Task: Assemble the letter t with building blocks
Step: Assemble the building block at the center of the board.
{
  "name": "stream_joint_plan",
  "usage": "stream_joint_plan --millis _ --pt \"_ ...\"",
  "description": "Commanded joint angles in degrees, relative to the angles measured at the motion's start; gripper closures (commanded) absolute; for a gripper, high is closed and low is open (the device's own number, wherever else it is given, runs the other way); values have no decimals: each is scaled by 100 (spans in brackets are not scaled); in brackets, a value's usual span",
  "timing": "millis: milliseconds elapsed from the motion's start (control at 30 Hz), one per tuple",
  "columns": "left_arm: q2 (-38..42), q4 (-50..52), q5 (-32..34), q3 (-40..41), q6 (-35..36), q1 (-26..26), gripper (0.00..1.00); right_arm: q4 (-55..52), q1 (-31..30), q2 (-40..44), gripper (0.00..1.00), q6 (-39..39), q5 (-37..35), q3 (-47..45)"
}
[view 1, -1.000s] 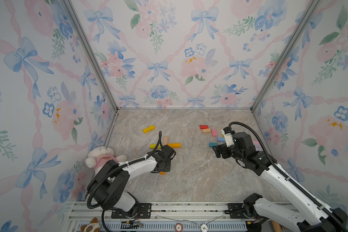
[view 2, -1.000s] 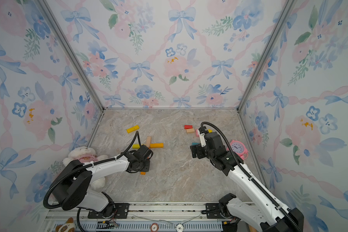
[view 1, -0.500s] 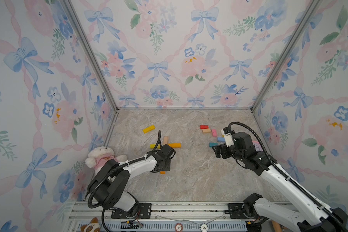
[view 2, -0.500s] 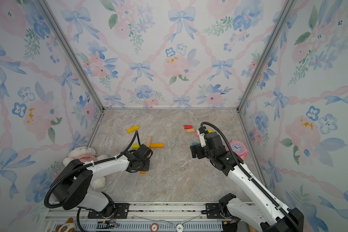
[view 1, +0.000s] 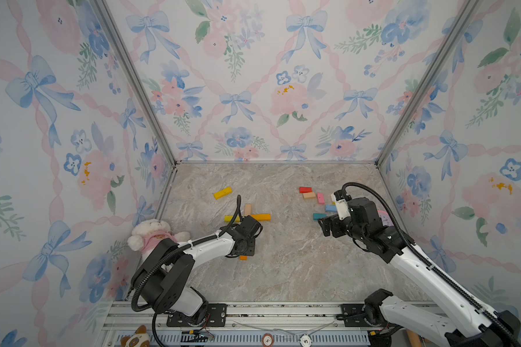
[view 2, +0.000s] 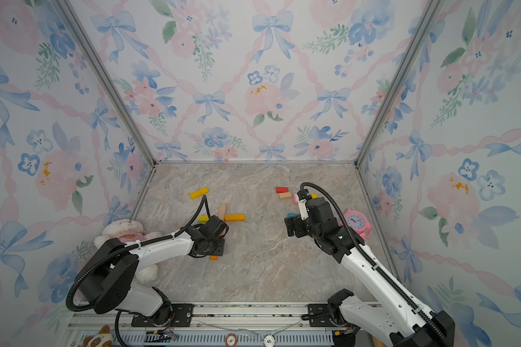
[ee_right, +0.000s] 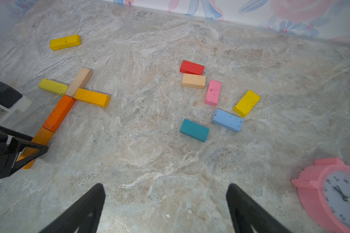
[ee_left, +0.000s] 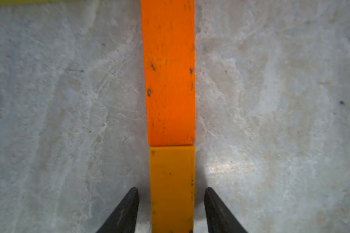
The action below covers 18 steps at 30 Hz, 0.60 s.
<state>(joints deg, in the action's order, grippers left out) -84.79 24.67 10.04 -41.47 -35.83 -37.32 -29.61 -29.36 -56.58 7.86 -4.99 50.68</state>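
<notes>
The blocks are small flat wooden bricks with scuffed paint, and five of them form a lower-case t lying left of centre on the marble-patterned surface [ee_right: 150, 157]. A tan block [ee_right: 79, 81] makes the top of the stem. A yellow block [ee_right: 53, 86] and a golden block [ee_right: 92, 97] lie on either side of its lower end as the crossbar. An orange block [ee_right: 59, 113] carries the stem on, and a bottom block [ee_left: 172, 171], golden too, butts end to end against it, in line. In a top view only the tip of this bottom block shows from under the left arm.

A long yellow block [ee_right: 65, 42] lies alone nearer the back wall. To the right sits a loose group of short ones: red block [ee_right: 192, 67], peach block [ee_right: 193, 80], pink block [ee_right: 213, 92], short yellow block [ee_right: 247, 103], blue block [ee_right: 227, 120] and teal block [ee_right: 194, 130].

The left arm reaches low across the surface, with the left hand [ee_left: 171, 189] pointing down over the foot of the stem. It has released: its fingers [ee_left: 127, 209] stand on each side of the bottom block, with a thin strip of surface showing between each and the wood.

The right arm is raised, its right hand [ee_right: 166, 186] tilted down toward the surface near the loose group, spread wide and grasping nothing. A pink clock [ee_right: 331, 193] lies beside it.
</notes>
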Motion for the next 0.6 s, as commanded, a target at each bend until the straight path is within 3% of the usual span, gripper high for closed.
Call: stream_joint_plan --millis 0,267,567 --pt "187 179 16 164 -62 12 40 -40 -61 31 4 -32 -73 9" --pt "894 483 58 -33 -152 13 31 -44 -61 15 4 -42 -83 15" --pt "1533 1198 209 -992 118 349 28 -62 -65 27 4 -58 -107 45"
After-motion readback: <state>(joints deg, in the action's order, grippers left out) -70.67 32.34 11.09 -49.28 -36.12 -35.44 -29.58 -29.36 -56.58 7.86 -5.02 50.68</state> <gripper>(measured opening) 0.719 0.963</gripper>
